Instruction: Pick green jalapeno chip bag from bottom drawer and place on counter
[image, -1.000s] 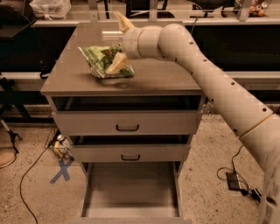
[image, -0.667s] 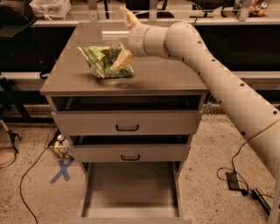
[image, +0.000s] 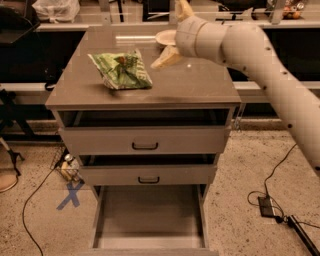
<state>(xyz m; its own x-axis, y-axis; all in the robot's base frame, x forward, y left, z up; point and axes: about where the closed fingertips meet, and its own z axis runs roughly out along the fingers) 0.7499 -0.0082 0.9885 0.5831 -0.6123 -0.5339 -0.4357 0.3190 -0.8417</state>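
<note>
Print on the green jalapeno chip bag (image: 122, 70) is white and dark, but I can't read a word or brand on it. The bag lies flat on the counter (image: 200, 85), left of middle, and I judge its long axis runs back-left to front-right. The gripper (image: 169, 35) hangs just right of it, fingers spread wide, holding nothing. The bottom drawer (image: 150, 220) stands pulled out.
</note>
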